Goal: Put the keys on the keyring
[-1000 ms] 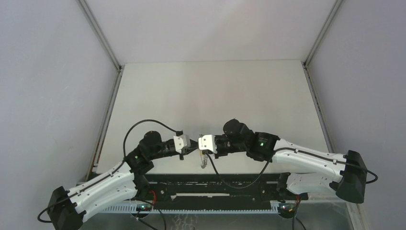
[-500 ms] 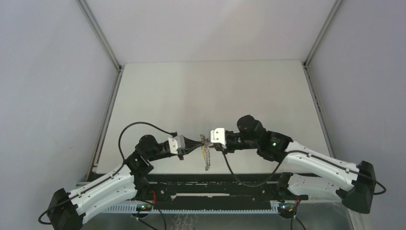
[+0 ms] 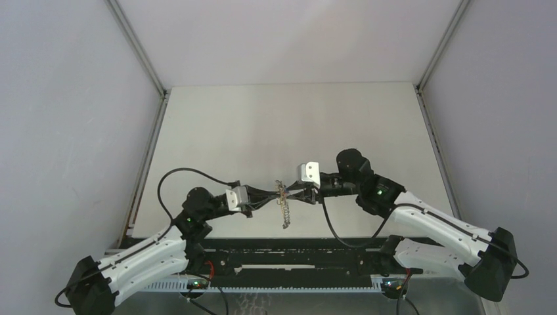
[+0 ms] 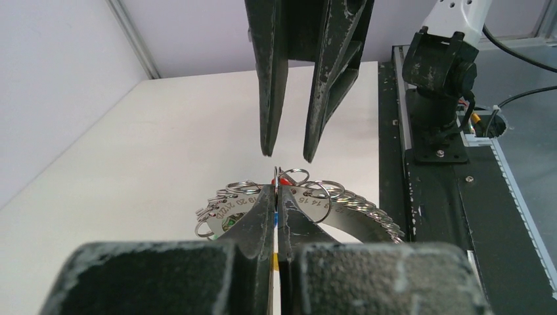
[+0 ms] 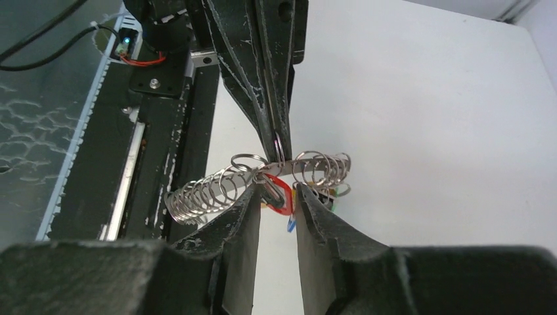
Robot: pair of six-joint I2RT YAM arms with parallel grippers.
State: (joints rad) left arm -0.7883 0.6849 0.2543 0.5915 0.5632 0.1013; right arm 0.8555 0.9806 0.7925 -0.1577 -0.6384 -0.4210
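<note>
The keyring (image 4: 328, 203) is a curved numbered metal strip strung with several split rings, and it hangs above the table between the two arms (image 3: 285, 213). My left gripper (image 4: 276, 189) is shut on one upright ring at the strip's middle. Facing it, my right gripper (image 5: 278, 188) stands open. The red key (image 5: 281, 190) hangs from a ring between the right gripper's fingertips, with a small gap on either side. A blue key (image 5: 290, 226) dangles just below it, and a green one (image 4: 226, 223) shows under the strip. In the top view the left gripper (image 3: 268, 195) and right gripper (image 3: 294, 192) nearly meet.
The black base rail (image 3: 295, 252) with its cables runs along the near table edge, just below the hanging keyring. Grey walls and metal frame posts (image 3: 134, 46) enclose the white table (image 3: 289, 125).
My right gripper has opened slightly around the red key and risen a little. The left arm has risen slightly, still gripping the ring, and the keyring strip now hangs higher.
</note>
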